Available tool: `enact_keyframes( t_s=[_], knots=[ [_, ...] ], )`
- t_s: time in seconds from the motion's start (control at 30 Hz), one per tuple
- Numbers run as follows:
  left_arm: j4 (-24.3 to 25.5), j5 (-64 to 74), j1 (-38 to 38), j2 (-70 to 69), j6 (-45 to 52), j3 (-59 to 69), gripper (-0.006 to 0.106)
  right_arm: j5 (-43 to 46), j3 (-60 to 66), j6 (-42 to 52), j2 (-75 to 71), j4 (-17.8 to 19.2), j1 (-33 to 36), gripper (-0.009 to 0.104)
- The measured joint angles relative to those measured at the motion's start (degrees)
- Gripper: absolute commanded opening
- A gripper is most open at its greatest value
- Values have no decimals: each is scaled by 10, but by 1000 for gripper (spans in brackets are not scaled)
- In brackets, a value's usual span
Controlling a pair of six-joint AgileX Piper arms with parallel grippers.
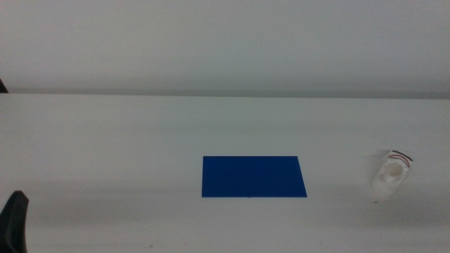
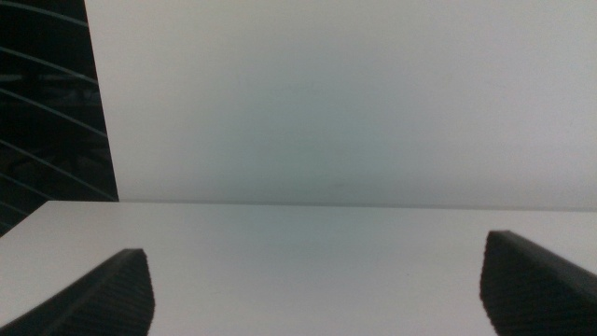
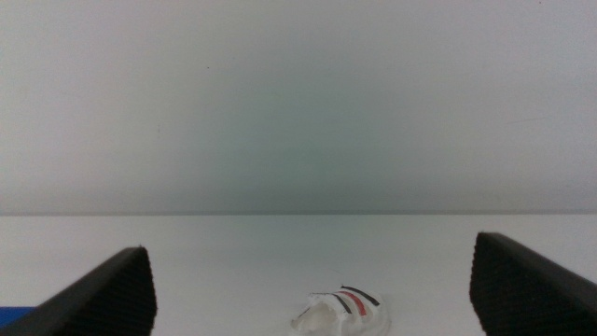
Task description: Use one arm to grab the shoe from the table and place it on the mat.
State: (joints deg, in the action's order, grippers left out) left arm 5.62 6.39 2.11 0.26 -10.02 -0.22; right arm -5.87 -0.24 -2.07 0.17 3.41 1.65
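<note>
The shoe (image 1: 391,174), small and white with dark and red straps, lies on the white table (image 1: 105,140) at the right. The dark blue mat (image 1: 254,176) lies flat in the middle, well apart from the shoe and bare. The left gripper (image 1: 15,221) shows only as a black tip at the bottom left edge. In the left wrist view the left gripper (image 2: 317,280) is open and empty over bare table. In the right wrist view the right gripper (image 3: 310,252) is open, with the shoe (image 3: 340,308) low between its jaws, a little ahead of them. The right arm is out of the middle view.
A plain white wall rises behind the table's far edge (image 1: 225,95). A dark panel (image 2: 47,112) stands at one side in the left wrist view. A sliver of the mat (image 3: 14,313) shows beside one jaw in the right wrist view.
</note>
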Motion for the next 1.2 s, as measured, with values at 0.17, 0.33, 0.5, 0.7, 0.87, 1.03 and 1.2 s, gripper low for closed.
enact_keyframes(
  t_s=[0.17, 0.33, 0.5, 0.7, 0.87, 1.03, 1.2],
  knots=[
    [0, 0, 0, 0, 0, 0, 94, 0, 0, 0, 0, -3, 0, 90],
    [0, 0, 0, 0, 0, 0, 94, -85, -71, 0, 10, -34, 0, 90],
    [0, 0, 0, 0, 0, 0, 94, -263, -222, -28, 105, -82, 0, 90],
    [0, 0, 0, 0, 0, 0, 94, -482, -375, -45, 285, -96, 0, 90],
    [0, 0, 0, 0, 0, 0, 94, -550, -404, -53, 413, -100, 0, 90],
    [0, 0, 0, 0, 0, 0, 94, -544, -412, -62, 515, -106, -2, 90],
    [0, 0, 0, 0, 0, 0, 94, -557, -479, -56, 644, -120, -36, 90]
  ],
)
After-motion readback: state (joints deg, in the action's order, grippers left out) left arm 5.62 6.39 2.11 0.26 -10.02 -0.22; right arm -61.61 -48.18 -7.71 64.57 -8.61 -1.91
